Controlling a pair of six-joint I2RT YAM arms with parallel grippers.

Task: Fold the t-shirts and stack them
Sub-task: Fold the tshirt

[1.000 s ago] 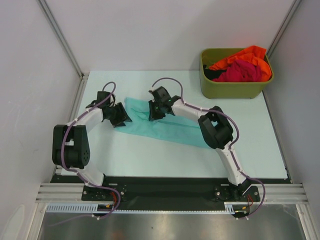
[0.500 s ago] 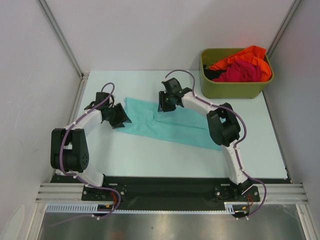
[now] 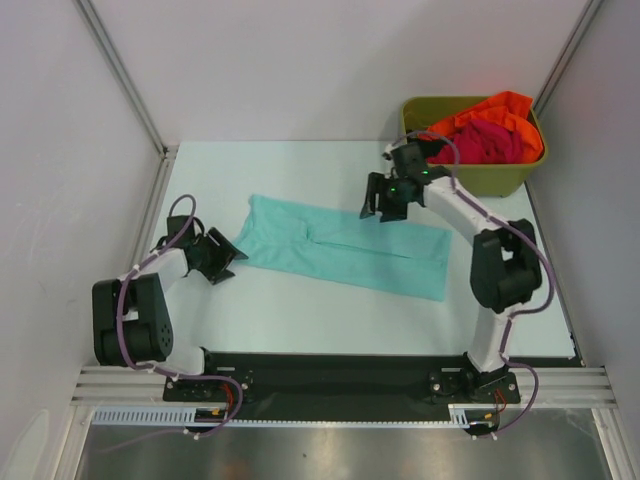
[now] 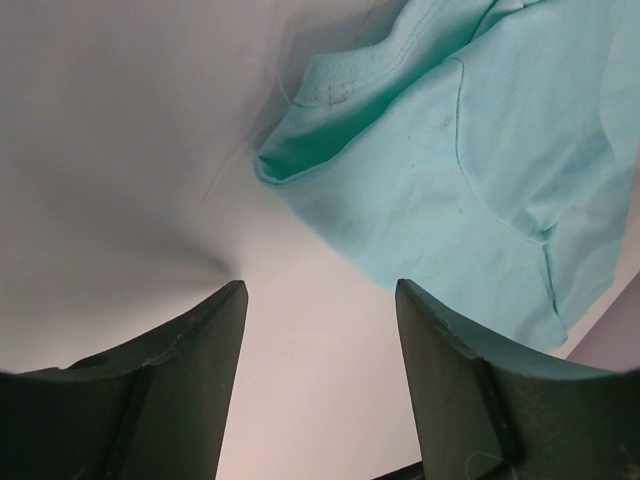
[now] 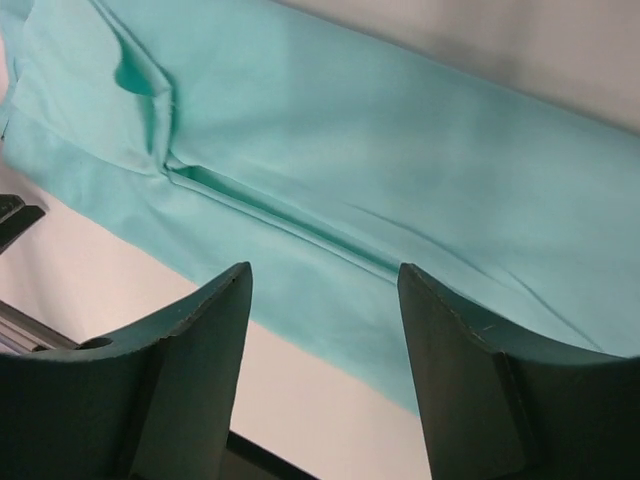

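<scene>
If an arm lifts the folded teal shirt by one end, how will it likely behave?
The teal shirt probably droops and unfolds: it is thin cloth lying flat with soft creases. Likely light; pushed, it would bunch rather than slide, as its rumpled edge suggests.

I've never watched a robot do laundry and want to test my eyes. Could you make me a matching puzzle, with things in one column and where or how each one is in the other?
Things:
1. teal t-shirt
2. orange t-shirt
3. olive bin
4. left gripper

Places or states:
a. far right corner of the table
b. open, over bare table beside the teal t-shirt's left end
c. spread out mid-table
d. heaped in the olive bin

Pairs: 1-c, 2-d, 3-a, 4-b.
</scene>
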